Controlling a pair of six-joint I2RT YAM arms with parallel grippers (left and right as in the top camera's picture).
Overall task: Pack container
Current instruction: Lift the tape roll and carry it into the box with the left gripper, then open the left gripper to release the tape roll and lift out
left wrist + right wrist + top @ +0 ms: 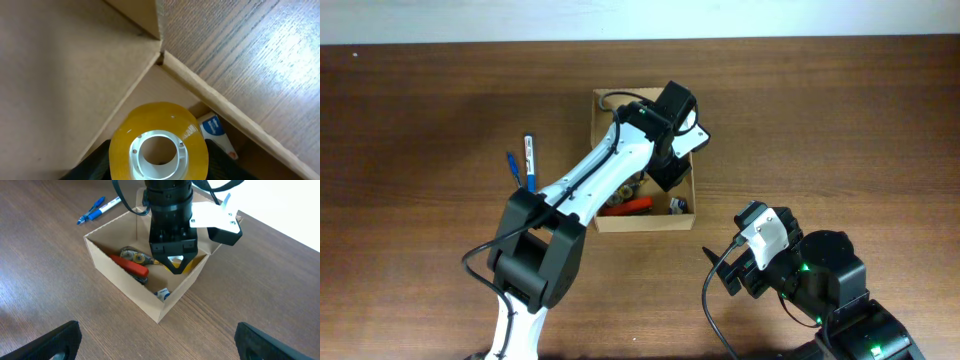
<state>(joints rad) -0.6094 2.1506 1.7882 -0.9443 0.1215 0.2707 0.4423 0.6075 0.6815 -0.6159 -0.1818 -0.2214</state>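
The container (645, 222) is an open brown cardboard box at mid-table. My left gripper (665, 176) reaches down into its right half, shut on a yellow tape roll (158, 145) with a white core. In the left wrist view the roll hangs just above the box floor near an inner corner of the container (75, 75). The right wrist view shows the container (125, 287) with the left gripper (174, 265) and a sliver of the yellow roll (186, 266) inside it. My right gripper (725, 270) stands open over the table, to the right of the box and nearer the front edge, holding nothing.
Inside the box lie a red tool (131, 265), a tape dispenser (136, 256) and a small blue-and-white item (215, 127). Two blue pens (527, 162) lie on the wood left of the box. The right gripper's fingers (57, 340) frame bare table.
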